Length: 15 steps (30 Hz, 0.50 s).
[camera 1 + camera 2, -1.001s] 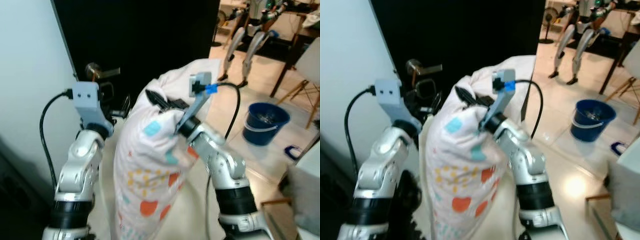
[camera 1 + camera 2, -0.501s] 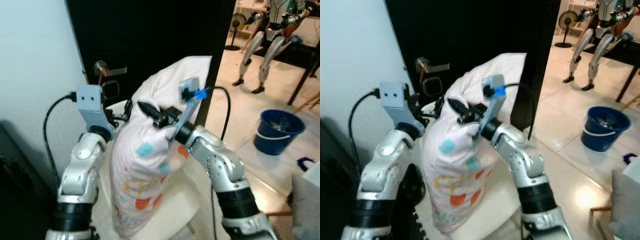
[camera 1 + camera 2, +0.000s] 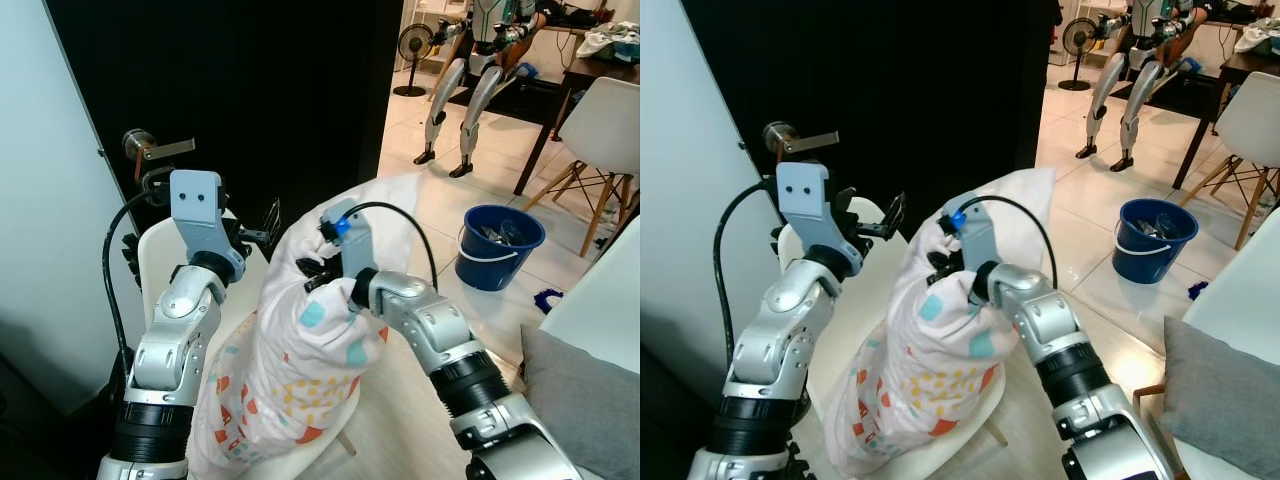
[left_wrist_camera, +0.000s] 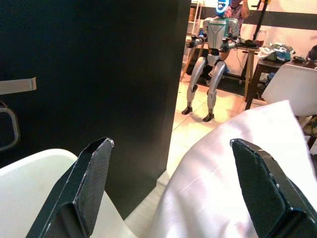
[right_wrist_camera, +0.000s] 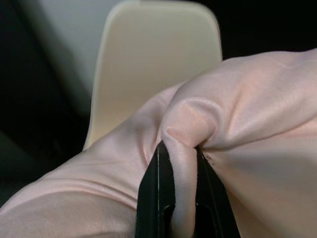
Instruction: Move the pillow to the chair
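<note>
While the pillow (image 3: 300,370) is already standing on the white chair (image 3: 852,330) seat, the right pincer (image 5: 177,198) is pinching a fold of its cover and the left pincer (image 4: 168,193) is hovering spread apart alongside, so only letting go is looking outstanding.

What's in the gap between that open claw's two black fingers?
In the left wrist view, the left gripper stands open. Between its fingers show the pillow, the white chair and the dark door.
</note>
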Available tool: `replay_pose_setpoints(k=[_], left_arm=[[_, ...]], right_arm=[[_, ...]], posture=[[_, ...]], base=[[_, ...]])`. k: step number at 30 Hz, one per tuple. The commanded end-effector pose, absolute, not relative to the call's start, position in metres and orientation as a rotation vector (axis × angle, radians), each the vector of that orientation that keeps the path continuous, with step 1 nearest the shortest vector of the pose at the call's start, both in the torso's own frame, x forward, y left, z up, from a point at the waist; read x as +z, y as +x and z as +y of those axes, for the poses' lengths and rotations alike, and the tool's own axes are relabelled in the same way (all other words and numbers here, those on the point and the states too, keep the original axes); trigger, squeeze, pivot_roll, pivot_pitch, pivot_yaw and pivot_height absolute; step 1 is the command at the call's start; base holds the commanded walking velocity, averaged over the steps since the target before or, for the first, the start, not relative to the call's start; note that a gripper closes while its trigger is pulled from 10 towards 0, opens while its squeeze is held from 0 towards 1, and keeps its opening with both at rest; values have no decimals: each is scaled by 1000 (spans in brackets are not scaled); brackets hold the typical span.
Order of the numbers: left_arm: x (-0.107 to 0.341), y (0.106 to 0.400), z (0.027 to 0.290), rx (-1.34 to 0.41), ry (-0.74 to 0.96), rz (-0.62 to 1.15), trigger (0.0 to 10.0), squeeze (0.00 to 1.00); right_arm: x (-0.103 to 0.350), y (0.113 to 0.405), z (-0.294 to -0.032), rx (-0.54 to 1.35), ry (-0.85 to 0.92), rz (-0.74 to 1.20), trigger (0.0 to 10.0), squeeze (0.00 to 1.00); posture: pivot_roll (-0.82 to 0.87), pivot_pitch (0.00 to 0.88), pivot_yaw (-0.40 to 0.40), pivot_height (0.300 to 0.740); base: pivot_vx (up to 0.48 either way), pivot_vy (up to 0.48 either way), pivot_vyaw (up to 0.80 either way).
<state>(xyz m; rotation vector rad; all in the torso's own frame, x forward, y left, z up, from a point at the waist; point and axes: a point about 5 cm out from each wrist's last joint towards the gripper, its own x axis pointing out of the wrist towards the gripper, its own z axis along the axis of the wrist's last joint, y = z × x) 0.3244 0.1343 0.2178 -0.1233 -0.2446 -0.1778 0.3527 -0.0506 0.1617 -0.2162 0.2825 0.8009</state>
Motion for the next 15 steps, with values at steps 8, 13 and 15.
replay_pose_setpoints(k=[8,13,15], left_arm=[[220,322,141,-155,-104,-244,10000,0],[224,322,146,-144,-91,-253,10000,0],[226,322,148,-141,-88,-256,10000,0]], right_arm=[[134,351,-40,828,-297,393,10000,0],[128,360,-53,719,-255,435,10000,0],[126,364,-62,660,-236,450,10000,0]], posture=[[29,23,-7,721],[44,31,-9,711],[42,32,-8,706]], base=[[0,0,0],[0,0,0],[0,0,0]])
